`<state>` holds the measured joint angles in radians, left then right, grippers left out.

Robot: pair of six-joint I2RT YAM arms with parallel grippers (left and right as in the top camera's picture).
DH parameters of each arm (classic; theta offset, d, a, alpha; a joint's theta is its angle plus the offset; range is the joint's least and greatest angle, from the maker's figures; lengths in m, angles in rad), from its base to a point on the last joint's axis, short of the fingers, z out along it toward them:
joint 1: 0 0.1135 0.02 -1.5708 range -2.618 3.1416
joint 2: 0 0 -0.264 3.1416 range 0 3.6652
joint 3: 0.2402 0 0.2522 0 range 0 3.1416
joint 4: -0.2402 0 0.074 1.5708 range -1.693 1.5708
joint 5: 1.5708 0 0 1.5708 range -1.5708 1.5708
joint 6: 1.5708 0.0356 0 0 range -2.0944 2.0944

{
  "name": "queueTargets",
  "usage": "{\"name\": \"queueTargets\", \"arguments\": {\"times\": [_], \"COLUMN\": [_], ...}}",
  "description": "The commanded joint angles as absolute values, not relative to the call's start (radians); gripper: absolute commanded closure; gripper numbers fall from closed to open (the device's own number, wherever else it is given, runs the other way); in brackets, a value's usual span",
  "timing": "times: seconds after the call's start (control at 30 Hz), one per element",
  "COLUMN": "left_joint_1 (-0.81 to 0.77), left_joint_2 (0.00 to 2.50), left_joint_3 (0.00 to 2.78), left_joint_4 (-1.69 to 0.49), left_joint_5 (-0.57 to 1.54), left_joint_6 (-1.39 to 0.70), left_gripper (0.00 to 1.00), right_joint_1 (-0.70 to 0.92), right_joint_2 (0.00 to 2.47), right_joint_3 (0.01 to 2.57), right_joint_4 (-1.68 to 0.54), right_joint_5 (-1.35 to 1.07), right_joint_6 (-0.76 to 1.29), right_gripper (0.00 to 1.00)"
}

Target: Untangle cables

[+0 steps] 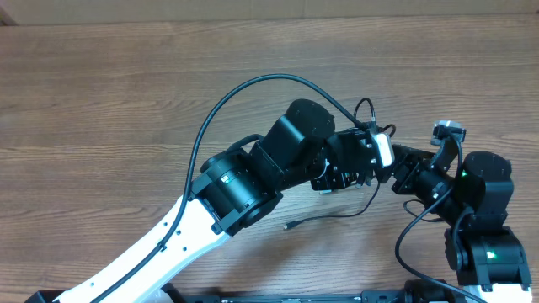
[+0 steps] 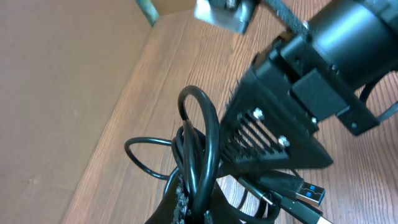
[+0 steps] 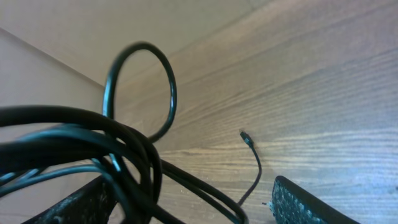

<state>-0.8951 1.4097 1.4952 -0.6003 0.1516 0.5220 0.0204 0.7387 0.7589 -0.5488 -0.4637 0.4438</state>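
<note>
The thin black cables (image 2: 198, 165) bunch in tangled loops, one plug-tipped strand trailing loose across the wooden table (image 1: 126, 84).

Brown wood-grain table (image 1: 101, 101)

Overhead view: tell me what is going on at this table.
Two robot arms are working on a knot of thin black cables. The left tool is shut on the bundle, with loops bunched above its fingers. The right tool is open, close against the same tangle, with strands running between its spread fingers. One plug end lies loose on the wooden table. The cables are not yet separated.
</note>
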Motion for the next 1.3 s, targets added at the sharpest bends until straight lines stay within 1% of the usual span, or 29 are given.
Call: {"name": "queueTargets", "arguments": {"times": [0.0,0.13,0.23,0.5,0.7,0.83,1.0,1.13,1.27], "left_joint_1": [-0.895,-0.895,-0.896,-0.895,-0.896,-0.895,-0.896,-0.896,-0.895], "left_joint_2": [1.379,1.379,1.379,1.379,1.37,1.355,1.35,1.35,1.35], "left_joint_3": [1.534,1.534,1.534,1.534,1.534,1.534,1.534,1.534,1.534], "left_joint_4": [-0.602,-0.603,-0.601,-0.585,-0.597,-0.597,-0.588,-0.559,-0.512], "left_joint_5": [0.089,0.028,0.027,0.217,0.243,0.314,0.317,0.375,0.355], "left_joint_6": [0.5,0.489,0.466,0.449,0.449,0.481,0.486,0.494,0.494], "left_gripper": [0.96,0.96,0.96,0.96,0.96,0.96,0.96,0.96,0.96], "right_joint_1": [0.017,0.017,0.017,0.017,0.017,0.017,0.017,0.017,0.017], "right_joint_2": [0.735,0.735,0.735,0.735,0.735,0.736,0.736,0.736,0.736], "right_joint_3": [0.753,0.753,0.753,0.753,0.753,0.753,0.753,0.753,0.753], "right_joint_4": [-0.524,-0.508,-0.488,-0.476,-0.476,-0.477,-0.511,-0.549,-0.585], "right_joint_5": [-0.45,-0.45,-0.449,-0.415,-0.27,-0.266,-0.282,-0.284,-0.338], "right_joint_6": [0.435,0.435,0.392,0.297,0.297,0.294,0.294,0.294,0.292], "right_gripper": [0.23,0.23,0.23,0.22,0.22,0.22,0.22,0.22,0.22]}}
